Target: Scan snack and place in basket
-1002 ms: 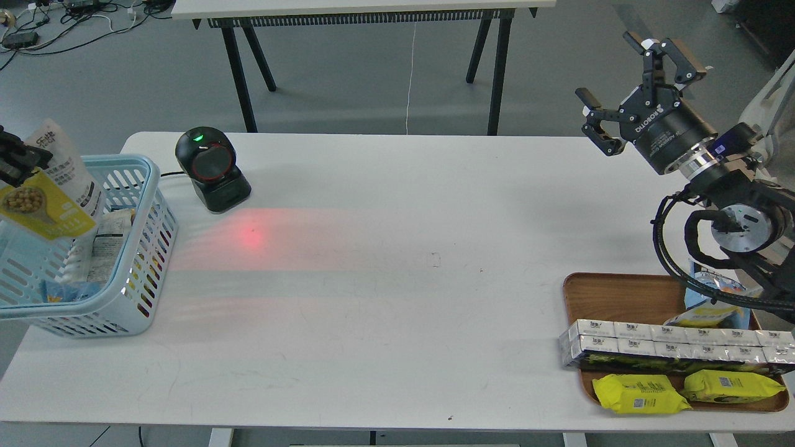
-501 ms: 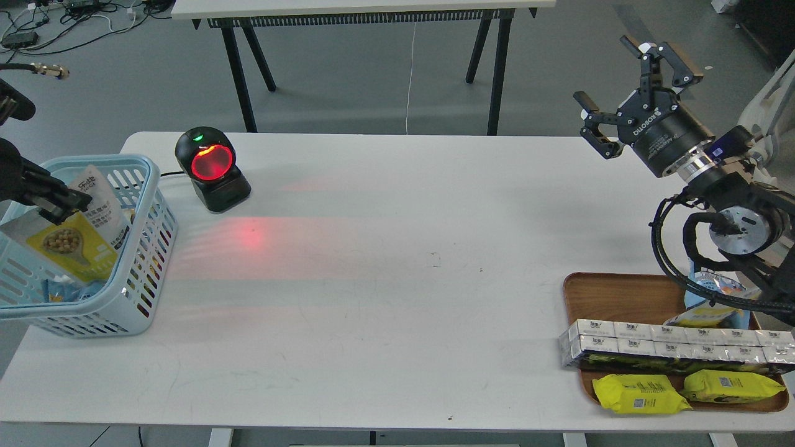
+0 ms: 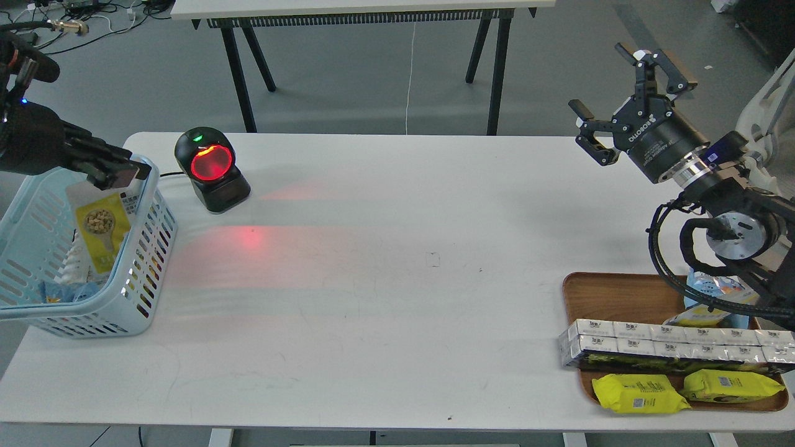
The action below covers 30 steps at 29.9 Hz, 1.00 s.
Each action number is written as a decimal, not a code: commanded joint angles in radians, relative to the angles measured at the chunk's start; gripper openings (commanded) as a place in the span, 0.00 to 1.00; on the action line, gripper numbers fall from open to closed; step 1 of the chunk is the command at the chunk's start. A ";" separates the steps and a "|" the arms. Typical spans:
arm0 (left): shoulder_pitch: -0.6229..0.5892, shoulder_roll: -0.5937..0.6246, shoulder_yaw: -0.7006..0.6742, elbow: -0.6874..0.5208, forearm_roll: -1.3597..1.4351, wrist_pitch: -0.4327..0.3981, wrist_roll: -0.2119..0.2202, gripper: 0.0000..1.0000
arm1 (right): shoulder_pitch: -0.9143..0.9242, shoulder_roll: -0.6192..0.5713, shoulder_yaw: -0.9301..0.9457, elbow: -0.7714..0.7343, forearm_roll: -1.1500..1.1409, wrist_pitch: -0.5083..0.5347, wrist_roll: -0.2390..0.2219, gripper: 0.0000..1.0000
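White table (image 3: pixel 385 298) carries three things — light-blue basket (image 3: pixel 146 261) far left; black scanner (image 3: pixel 211 169) beside it; wooden tray (image 3: pixel 612 297) right.

"ROBOTIQ" reads on the right hand (image 3: pixel 621 93)

Basket (image 3: pixel 146 261) left side beyond the frame edge

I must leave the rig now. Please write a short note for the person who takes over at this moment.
Left gripper: above the basket, at the snack's top edge; grip state unclear.
Right gripper: open, empty, raised above the table's right side.
Snack: upright inside the basket.
Done: snack is in the basket.
Left: confirm release, withdraw left arm.
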 commanded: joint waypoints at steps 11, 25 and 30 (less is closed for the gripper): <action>0.079 -0.053 -0.233 0.070 -1.108 0.000 0.000 0.88 | 0.078 0.002 -0.010 0.040 -0.125 0.000 0.000 0.99; 0.396 -0.329 -0.434 0.378 -1.563 0.000 0.000 0.93 | 0.149 0.017 -0.012 0.001 -0.153 0.000 0.000 0.99; 0.502 -0.412 -0.618 0.492 -1.557 0.000 0.000 0.92 | 0.151 0.031 -0.013 -0.002 -0.153 0.000 0.000 0.99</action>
